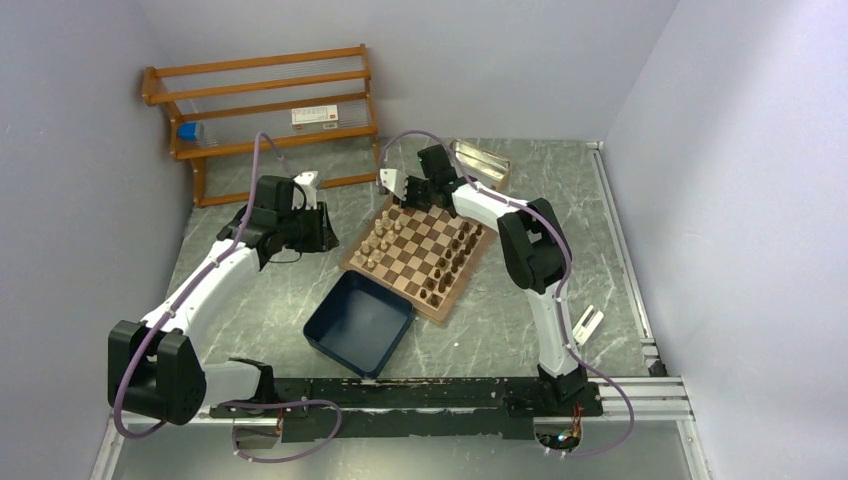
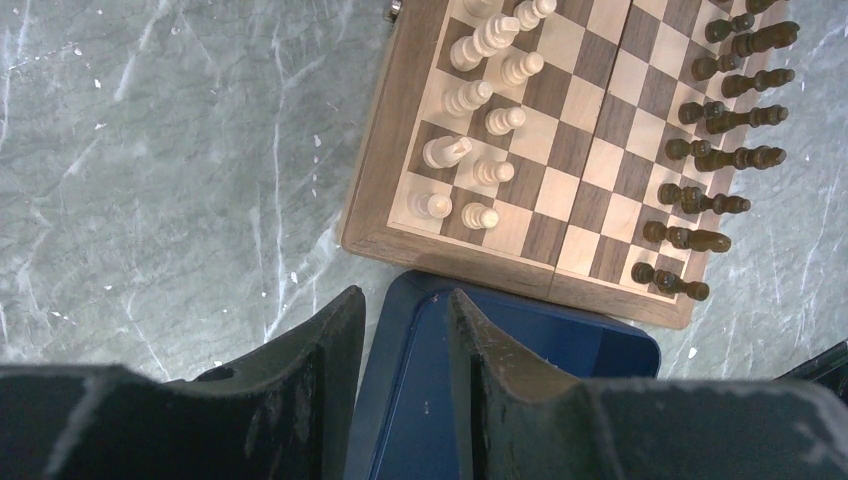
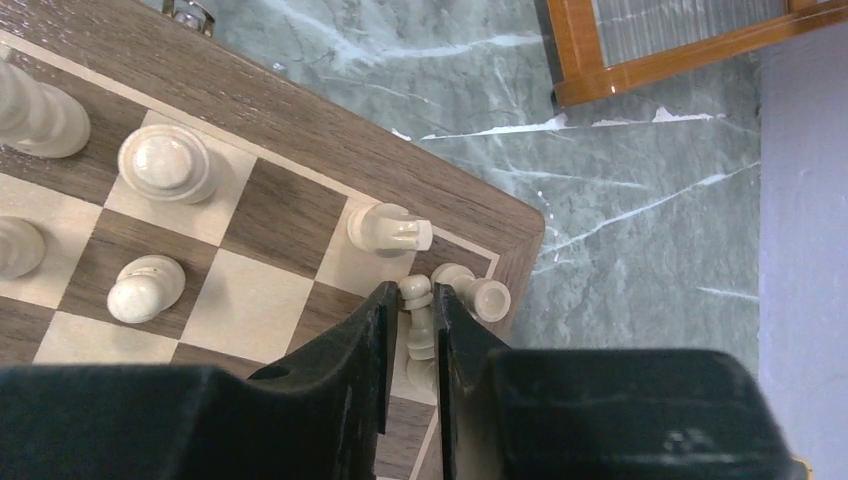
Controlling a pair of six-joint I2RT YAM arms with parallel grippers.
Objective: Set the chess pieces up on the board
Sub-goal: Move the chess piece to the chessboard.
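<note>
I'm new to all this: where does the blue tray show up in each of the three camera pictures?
Top external: the blue tray lies near the centre, just below and left of the chessboard.
Left wrist: along the bottom, just past the left gripper, under the chessboard's lower edge.
Right wrist: not in it.
Shared landmark: the chessboard, seen in all three views.

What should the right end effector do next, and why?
Probably lower a little, then open. The right end effector is shut on a light piece at the corner of the board, next to a standing light piece. Whether the held piece's base already touches its square cannot be told.
</note>
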